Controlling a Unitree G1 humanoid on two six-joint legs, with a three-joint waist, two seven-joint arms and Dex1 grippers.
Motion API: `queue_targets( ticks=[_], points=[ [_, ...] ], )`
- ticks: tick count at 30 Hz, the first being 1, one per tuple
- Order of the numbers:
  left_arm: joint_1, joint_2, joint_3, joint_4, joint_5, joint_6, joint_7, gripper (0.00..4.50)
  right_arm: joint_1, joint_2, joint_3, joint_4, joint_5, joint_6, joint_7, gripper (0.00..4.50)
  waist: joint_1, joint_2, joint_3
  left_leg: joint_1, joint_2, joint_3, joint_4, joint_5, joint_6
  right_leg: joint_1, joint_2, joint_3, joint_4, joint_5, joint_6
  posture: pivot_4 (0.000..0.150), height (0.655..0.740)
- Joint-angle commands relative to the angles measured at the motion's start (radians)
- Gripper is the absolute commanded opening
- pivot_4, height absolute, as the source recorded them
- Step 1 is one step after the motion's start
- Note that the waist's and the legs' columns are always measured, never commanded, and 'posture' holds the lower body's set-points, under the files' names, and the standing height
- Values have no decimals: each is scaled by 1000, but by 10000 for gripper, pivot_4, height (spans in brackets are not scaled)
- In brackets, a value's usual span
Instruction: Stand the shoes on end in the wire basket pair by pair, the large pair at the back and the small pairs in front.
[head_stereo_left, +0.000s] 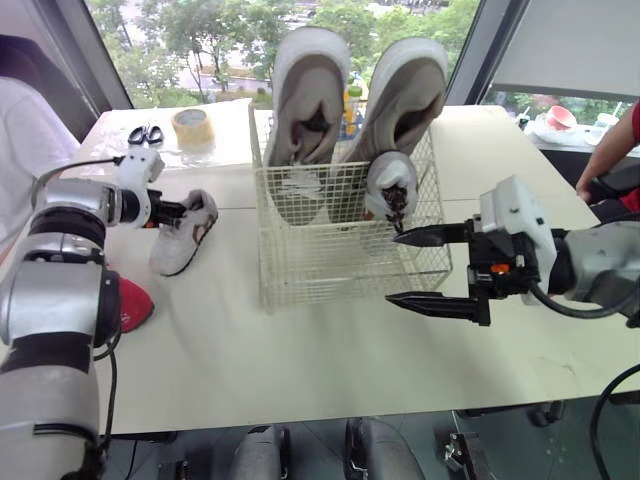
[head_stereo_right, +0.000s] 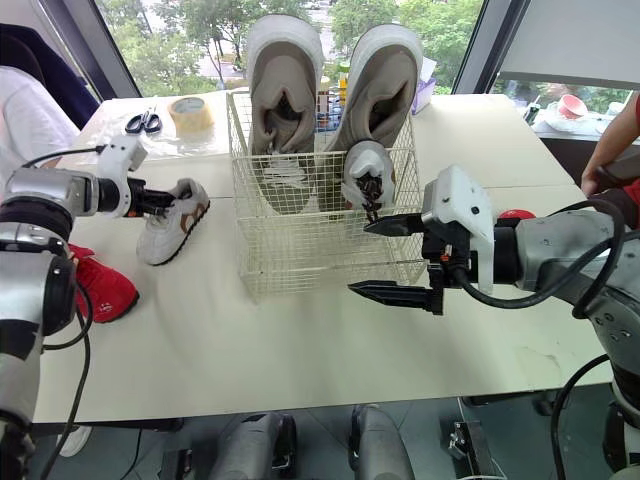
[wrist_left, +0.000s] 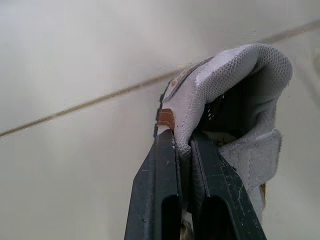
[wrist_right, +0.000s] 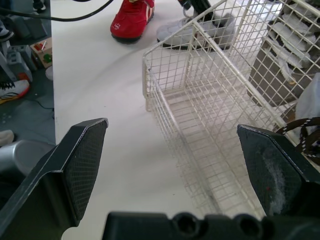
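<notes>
A white wire basket (head_stereo_left: 300, 270) stands mid-table. Two large grey shoes (head_stereo_left: 305, 95) (head_stereo_left: 408, 95) stand on end along its back. One small grey shoe (head_stereo_left: 390, 185) stands on end at its front right. On the table left of the basket lies another small grey shoe with brown trim (head_stereo_left: 185, 235); my left gripper (head_stereo_left: 183, 212) is shut on its heel collar (wrist_left: 200, 95). My right gripper (head_stereo_left: 392, 268) hangs open at the basket's front right corner, holding nothing. A red shoe (head_stereo_right: 100, 285) lies at the table's left edge.
A tape roll (head_stereo_left: 192, 127) and scissors (head_stereo_left: 146, 134) lie at the back left of the table. A person in white (head_stereo_left: 20, 140) sits at the left. A person's arm (head_stereo_left: 610, 150) reaches in at the right. The basket's front left part (wrist_right: 190, 110) holds nothing.
</notes>
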Motion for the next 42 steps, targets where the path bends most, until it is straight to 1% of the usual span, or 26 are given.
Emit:
queue_targets(
  ticks=[1,3,5,6,7,9,10,11,12,13,15,19,22,27,30,35,37,39,42],
  points=[
    [-87,62,133,-103,-82,77,47,281,-3,-22,-16,15,-9,-23,0,45000,0,0,0,0,0,-1,1,0,1,0,0,0,0,0,0,1500,7400],
    [-79,69,227,-220,-145,120,106,281,-11,-19,-15,42,-14,-27,2,45000,0,0,0,0,0,-3,2,-1,2,1,-1,0,0,1,1,1500,7400],
    [-17,47,367,-449,-242,167,200,281,-27,-14,-10,74,-24,-31,-1,45000,1,0,0,0,0,-3,4,-1,2,2,-1,1,0,1,2,1500,7400],
    [32,9,455,-605,-297,181,276,281,-32,-15,-6,90,-32,-35,0,45000,1,0,0,0,-1,-4,4,-1,2,3,-2,1,0,2,3,1500,7400],
    [98,-48,535,-804,-350,202,353,281,-38,-17,-1,106,-42,-39,0,45000,1,0,0,1,-1,-4,4,-1,2,3,-2,1,0,2,3,1500,7400],
    [200,-199,683,-1163,-487,294,524,281,-48,-19,6,137,-60,-47,2,45000,1,0,0,1,-3,-5,5,0,0,4,-6,1,2,3,4,1500,7400],
    [261,-287,711,-1344,-550,320,600,281,-59,-18,13,156,-66,-46,1,45000,1,0,0,1,-3,-5,5,2,-4,4,-7,1,1,3,6,1500,7400],
    [311,-356,712,-1489,-594,336,652,281,-71,-18,20,173,-72,-46,3,45000,1,1,-1,2,-4,-5,5,2,-4,5,-7,2,2,4,6,1500,7400],
    [352,-403,693,-1599,-614,339,688,281,-84,-18,29,191,-79,-47,8,45000,0,1,-1,2,-4,-4,5,2,-4,6,-7,2,1,6,9,1500,7400],
    [381,-444,674,-1685,-636,339,721,281,-99,-17,39,209,-84,-47,13,45000,0,0,-1,2,-5,-4,6,2,-4,7,-8,4,1,6,10,1500,7400],
    [410,-498,643,-1784,-675,345,781,281,-131,-12,62,240,-99,-50,24,45000,1,0,-1,2,-6,-3,6,2,-4,7,-7,4,-1,7,11,1500,7400],
    [460,-567,547,-1879,-721,343,840,281,-184,1,101,292,-126,-60,48,45000,1,0,-1,4,-5,-4,6,2,-2,8,-5,4,0,7,10,1500,7400],
    [518,-626,499,-1903,-760,322,863,281,-213,17,123,312,-144,-63,53,45000,2,1,-1,11,-5,-4,6,0,1,15,-5,4,-1,7,10,1500,7400],
    [593,-629,455,-1875,-758,255,844,281,-220,20,116,316,-148,-53,57,45000,1,1,-1,13,-5,-5,6,-1,3,18,-4,4,-2,7,10,1500,7400],
    [626,-625,390,-1841,-721,203,800,281,-213,18,105,307,-142,-44,50,45000,2,1,-1,14,-5,-5,6,-1,3,18,-4,4,-2,7,9,1500,7400],
    [694,-602,233,-1810,-595,106,732,281,-177,7,61,265,-113,-5,24,45000,6,1,-1,14,-6,-5,6,-2,3,19,-4,3,-3,7,9,1500,7400],
    [745,-578,152,-1812,-480,39,736,281,-164,2,34,254,-101,10,13,45000,5,1,-1,14,-6,-5,6,-2,4,20,-5,3,-3,7,9,1500,7400],
    [774,-572,115,-1809,-422,-5,740,281,-161,3,22,248,-93,21,4,45000,3,1,-1,14,-6,-4,6,-2,4,20,-5,3,-3,7,9,1500,7400],
    [827,-561,28,-1787,-276,-115,752,281,-165,16,11,245,-80,34,-14,45000,3,2,-1,16,-5,-4,6,-2,4,21,-5,3,-3,7,9,1500,7400]
  ],
)
